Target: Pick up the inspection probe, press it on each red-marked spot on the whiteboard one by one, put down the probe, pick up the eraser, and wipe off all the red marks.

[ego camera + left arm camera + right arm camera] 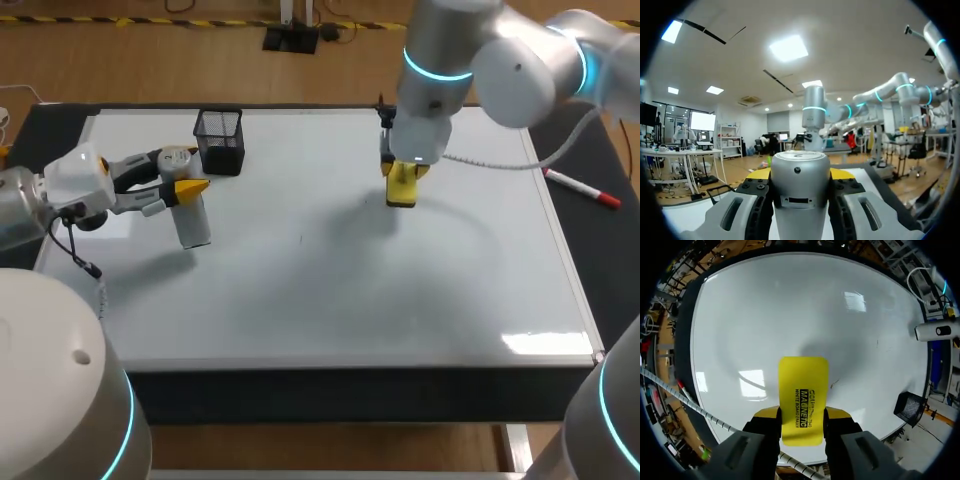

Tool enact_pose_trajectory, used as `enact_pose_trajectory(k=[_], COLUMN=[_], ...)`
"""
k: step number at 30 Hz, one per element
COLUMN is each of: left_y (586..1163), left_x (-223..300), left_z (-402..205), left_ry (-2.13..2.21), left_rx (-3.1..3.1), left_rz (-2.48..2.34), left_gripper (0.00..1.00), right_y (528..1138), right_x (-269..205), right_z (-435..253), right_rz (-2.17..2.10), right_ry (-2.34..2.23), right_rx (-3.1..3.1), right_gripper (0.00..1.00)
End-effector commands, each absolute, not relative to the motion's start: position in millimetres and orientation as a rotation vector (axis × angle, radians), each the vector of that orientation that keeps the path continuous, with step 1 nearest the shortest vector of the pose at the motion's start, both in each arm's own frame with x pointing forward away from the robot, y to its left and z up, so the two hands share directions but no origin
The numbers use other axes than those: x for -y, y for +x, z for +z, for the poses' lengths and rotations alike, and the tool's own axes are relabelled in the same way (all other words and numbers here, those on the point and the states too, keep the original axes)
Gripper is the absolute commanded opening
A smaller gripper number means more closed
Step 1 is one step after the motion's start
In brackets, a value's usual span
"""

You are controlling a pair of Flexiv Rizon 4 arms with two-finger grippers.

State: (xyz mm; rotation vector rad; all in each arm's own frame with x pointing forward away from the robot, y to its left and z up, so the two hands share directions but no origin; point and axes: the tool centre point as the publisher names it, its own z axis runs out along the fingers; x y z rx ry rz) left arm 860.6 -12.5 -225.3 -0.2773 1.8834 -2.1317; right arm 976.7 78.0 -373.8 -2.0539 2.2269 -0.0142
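I'm working in a robot lab: my left arm [22, 215] and right arm [515, 70], ringed in blue light, hang over a whiteboard [330, 290] flat on a dark table [350, 392], marker [582, 187] beside it.

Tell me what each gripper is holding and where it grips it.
Left gripper: the probe, around its body. Right gripper: the yellow eraser, by its long sides near one end.

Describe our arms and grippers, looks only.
The left arm and right arm are smooth silver-grey tubes with rounded joints ringed by glowing cyan bands. The left gripper and right gripper have pale grey bodies, black fingers and bright yellow tips. A thin black cable loops at the left wrist; a white spiral-wrapped cable trails from the right.
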Motion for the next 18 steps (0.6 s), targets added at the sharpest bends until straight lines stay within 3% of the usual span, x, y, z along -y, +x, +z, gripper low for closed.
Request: enact_pose_trajectory(k=[1, 18], left_y=[860, 860], left_x=[13, 13], left_z=[-224, -224], left_ry=[-0.278, -0.278], left_rx=[-1.884, -1.884], left_rz=[-2.13, -2.13], left_gripper=[0.0, 0.0], right_y=[1002, 1053], right_x=[-81, -83], right_z=[-379, -393], right_rz=[-0.011, -0.03], right_ry=[-2.081, -2.146], right_rx=[-2.234, -2.205], right_gripper=[0.0, 0.0])
